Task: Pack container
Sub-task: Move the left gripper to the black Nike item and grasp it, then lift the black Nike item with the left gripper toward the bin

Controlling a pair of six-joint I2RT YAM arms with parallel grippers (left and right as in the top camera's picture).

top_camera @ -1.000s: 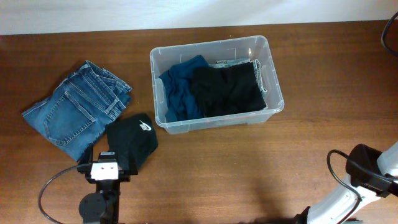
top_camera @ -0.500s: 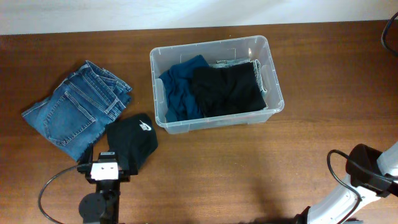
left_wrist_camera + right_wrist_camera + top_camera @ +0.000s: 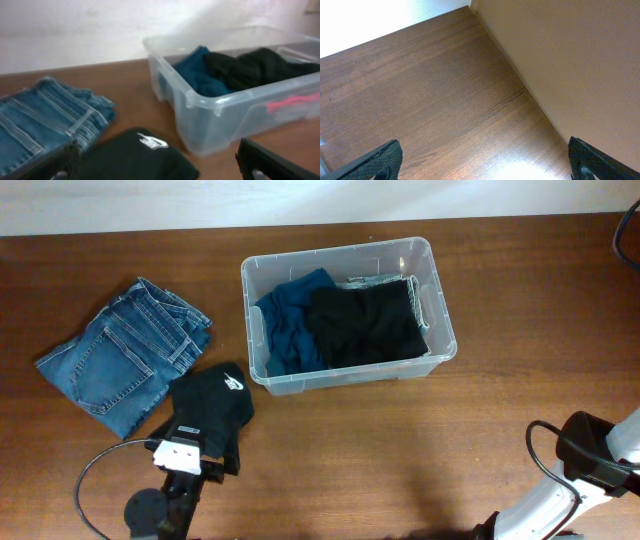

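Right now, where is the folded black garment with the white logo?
In the overhead view, the black garment lies on the table at the left, just right of the folded jeans and near the front left corner of the container.

A robot laboratory bench was indicated: a wood-grain table was set against a plain white wall, cabled robot arms were stationed at its near edge, and folded jeans were laid near a clear container.

Overhead looks straight down; left wrist sits low, facing the container (overhead shares it), right wrist just gets table.
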